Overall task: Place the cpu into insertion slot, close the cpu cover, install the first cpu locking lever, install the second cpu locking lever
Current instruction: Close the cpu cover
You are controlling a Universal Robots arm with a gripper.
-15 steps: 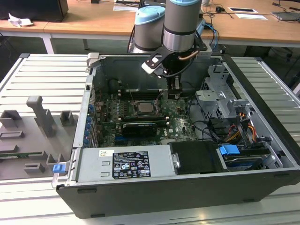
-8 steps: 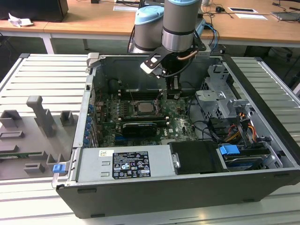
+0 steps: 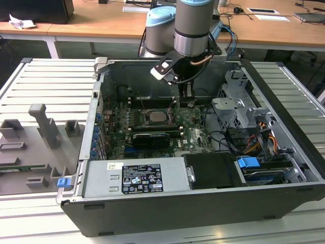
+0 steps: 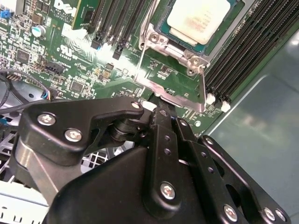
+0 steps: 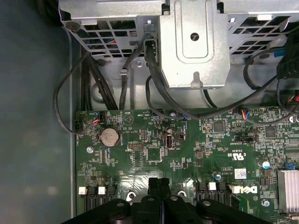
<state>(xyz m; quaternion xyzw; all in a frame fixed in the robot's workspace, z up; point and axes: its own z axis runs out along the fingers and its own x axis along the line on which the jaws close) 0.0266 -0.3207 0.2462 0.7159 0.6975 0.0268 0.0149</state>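
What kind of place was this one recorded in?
Probably a robotics lab or workshop: an open computer case sits on a slatted metal bench, with wooden desks behind it.

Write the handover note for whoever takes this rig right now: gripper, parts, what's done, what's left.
Gripper: fingers shut, nothing visibly held. It is low inside the open computer case, with its tips right by the free edge of the cpu cover.
cpu: seated in its slot on the motherboard, metal top facing up.
cpu cover: appears to stand open, not down over the cpu; green board shows through its opening.
Done: cpu placed.
Left: closing the cover and both locking levers. I cannot make out the levers clearly.
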